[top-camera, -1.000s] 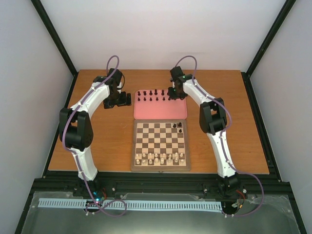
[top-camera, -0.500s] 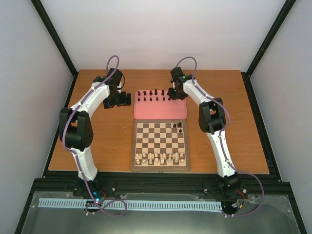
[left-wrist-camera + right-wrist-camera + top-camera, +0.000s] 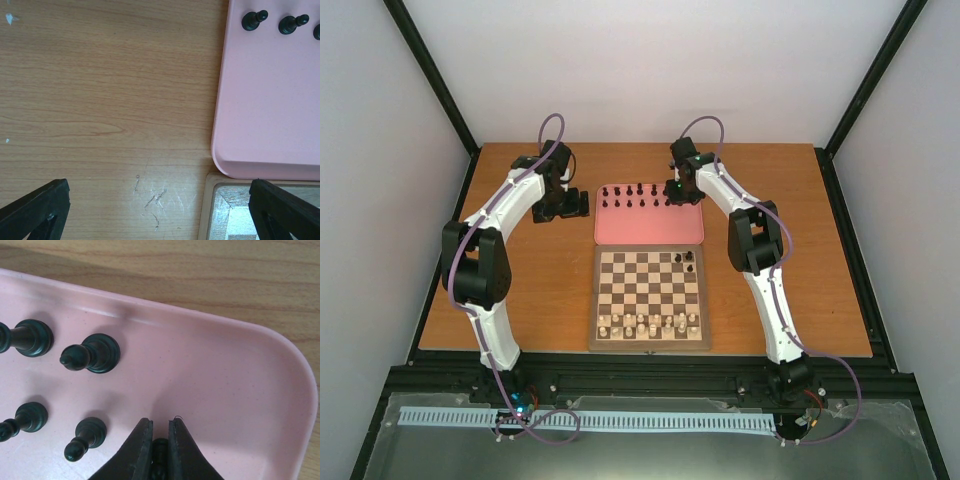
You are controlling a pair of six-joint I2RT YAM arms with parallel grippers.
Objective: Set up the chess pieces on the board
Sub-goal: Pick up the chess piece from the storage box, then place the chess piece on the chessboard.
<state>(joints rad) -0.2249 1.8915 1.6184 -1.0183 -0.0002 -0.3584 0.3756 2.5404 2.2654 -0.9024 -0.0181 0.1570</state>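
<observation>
One board [image 3: 648, 347], one pink tray [image 3: 650, 228], two arms: left arm [image 3: 478, 268], right arm [image 3: 757, 248].
At the tray corner, five black pieces [image 3: 100, 354] close up; overhead, about three more on the board, and white pieces [image 3: 650, 323] too small to count.

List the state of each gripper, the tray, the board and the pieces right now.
Left gripper: open, empty, over the table beside the tray.
Right gripper: shut on a black piece on the tray.
Tray: flat on the table, holding the tray pieces.
Tray pieces: upright, in two rows.
Board: white pieces fill the near rows, a few black ones stand far right.
</observation>
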